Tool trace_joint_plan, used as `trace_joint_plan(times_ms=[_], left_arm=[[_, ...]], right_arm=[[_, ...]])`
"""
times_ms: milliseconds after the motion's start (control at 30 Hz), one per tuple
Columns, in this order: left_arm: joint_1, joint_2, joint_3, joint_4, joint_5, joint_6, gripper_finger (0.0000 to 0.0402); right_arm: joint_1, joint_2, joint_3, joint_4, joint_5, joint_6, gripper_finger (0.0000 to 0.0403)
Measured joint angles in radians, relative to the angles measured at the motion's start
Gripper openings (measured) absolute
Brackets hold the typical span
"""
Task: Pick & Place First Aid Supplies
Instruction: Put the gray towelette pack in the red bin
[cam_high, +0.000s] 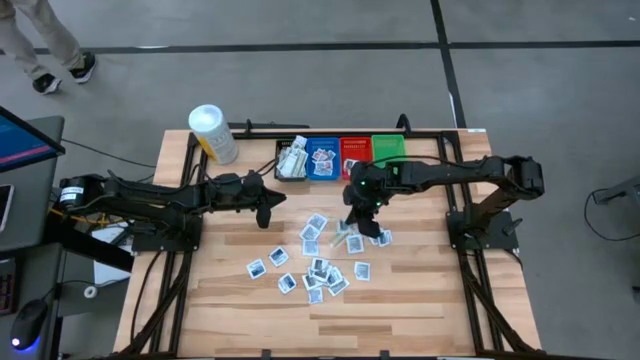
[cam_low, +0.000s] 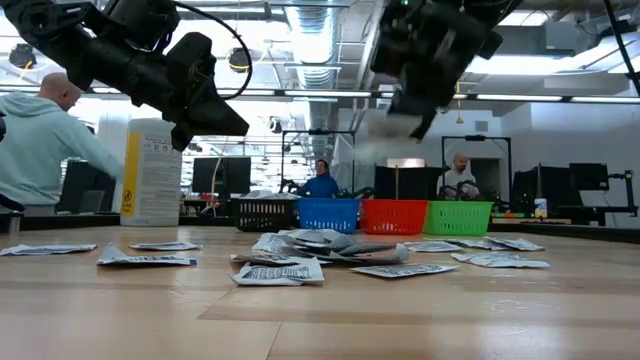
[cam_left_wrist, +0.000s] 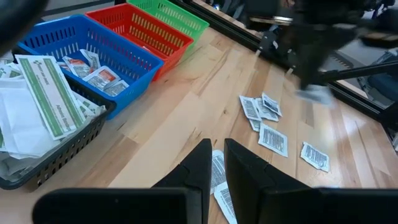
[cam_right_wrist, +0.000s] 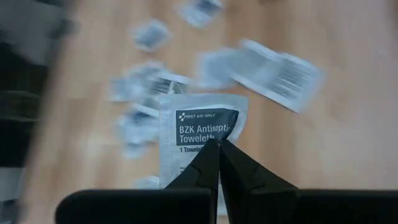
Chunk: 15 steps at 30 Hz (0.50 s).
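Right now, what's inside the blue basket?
The blue basket holds a few small first aid packets, white with red and dark marks, lying flat on its floor. Its near wall and the black basket hide part of the floor, so more may lie there.

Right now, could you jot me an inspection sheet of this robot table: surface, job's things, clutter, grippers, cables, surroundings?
Surface: wooden table, bare along the near edge.
Job's things: loose packets scattered mid-table; more lie in the black bin, the blue bin and the red bin; the green bin looks empty.
Clutter: white tub with a yellow label at the far left corner.
Grippers: right gripper shut on an antiseptic towelette packet, lifted above the pile; left gripper nearly shut, holding nothing, beside the black bin.
Cables: black cable running off the table's left side.
Surroundings: people seated behind the table, another at the left.
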Motion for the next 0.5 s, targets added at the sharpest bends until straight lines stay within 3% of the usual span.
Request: trace_joint_plan(times_ms=[100,233,500], left_arm=[[0.000,0.000,0.000,0.001,0.000,0.000,0.0043],[0.000,0.000,0.000,0.007,0.000,0.000,0.0043],[0.000,0.000,0.000,0.015,0.000,-0.004,0.0043]], right_arm=[[-0.001,0.006,-0.003,-0.087,0.089,0.008,0.0000],[0.001,0.021,-0.003,-0.087,0.075,0.008,0.0000],[0.000,0.019,-0.003,0.086,0.087,0.042,0.0000]])
